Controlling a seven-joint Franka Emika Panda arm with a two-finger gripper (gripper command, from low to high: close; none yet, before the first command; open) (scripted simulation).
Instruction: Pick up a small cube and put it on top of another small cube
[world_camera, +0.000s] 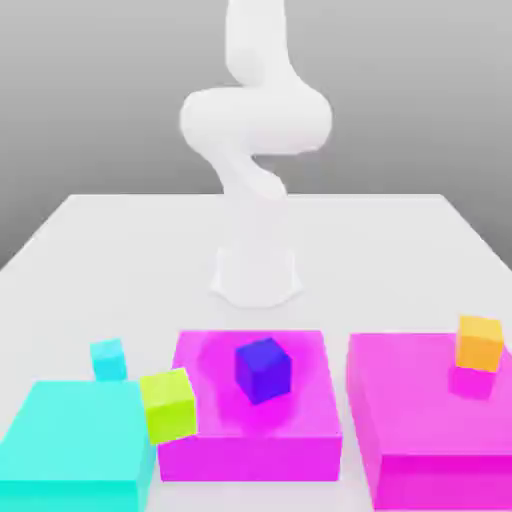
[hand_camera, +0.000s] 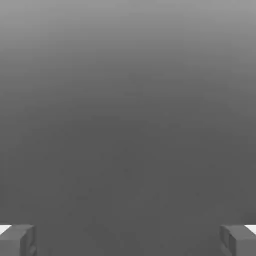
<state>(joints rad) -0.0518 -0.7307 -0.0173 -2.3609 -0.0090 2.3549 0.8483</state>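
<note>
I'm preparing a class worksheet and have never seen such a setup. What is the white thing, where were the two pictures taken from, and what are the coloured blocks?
The white thing is a simulated robot arm standing on a pale table. One picture looks at the scene from outside; the other comes from a camera on the arm's hand, where the claw is open and holds nothing. On the table: a small cyan cube, a lime cube, a blue cube, an orange cube, two magenta blocks and a flat cyan block.

The small cyan cube (world_camera: 108, 358) stands open above, with the lime cube (world_camera: 168, 403) near it.
</note>
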